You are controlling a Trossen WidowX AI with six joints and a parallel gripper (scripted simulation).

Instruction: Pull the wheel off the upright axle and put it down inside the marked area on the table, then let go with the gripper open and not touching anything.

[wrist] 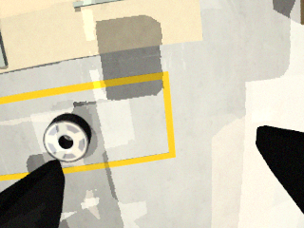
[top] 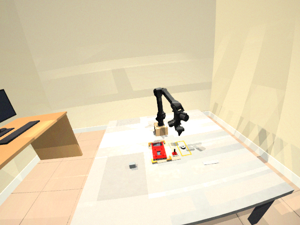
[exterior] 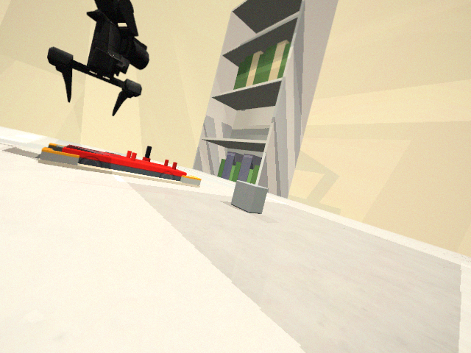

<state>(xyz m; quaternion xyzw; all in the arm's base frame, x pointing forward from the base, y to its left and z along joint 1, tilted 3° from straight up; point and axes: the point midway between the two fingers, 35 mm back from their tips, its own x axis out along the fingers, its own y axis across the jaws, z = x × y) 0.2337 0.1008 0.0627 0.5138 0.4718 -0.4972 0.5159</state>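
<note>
One wheel: the wheel (wrist: 65,141) lies flat on the worktop (top: 183,183), hole up, because flat is how it can rest and not roll away.
Where the wheel is: it sits inside the yellow marked area (wrist: 167,114), toward the 9 o'clock end of the box in the wrist view, with yellow line on both long sides of it.
Axle: the black axle (exterior: 148,151) stands upright and bare on its red base, at about 8 o'clock from the wheel in the top view (top: 183,146).
Red car body: the red car body (top: 158,150) lies at 9 o'clock from the axle, well apart from the wheel.
Gripper: the gripper (exterior: 91,107) is spread wide and holds nothing; its two pointed fingers (exterior: 68,85) hang high above the worktop.
Why wide and high: I think this is so that no finger touches the wheel or anything else.
Touching: in the wrist view one dark finger tip (wrist: 38,209) looks close to the wheel, but the side view shows the fingers up in the air.
Job: it looks done, or very nearly, since the wheel is in the box and the gripper is free.
Grey block: a small grey block (exterior: 249,196) sits far off and is not in the way.
</note>
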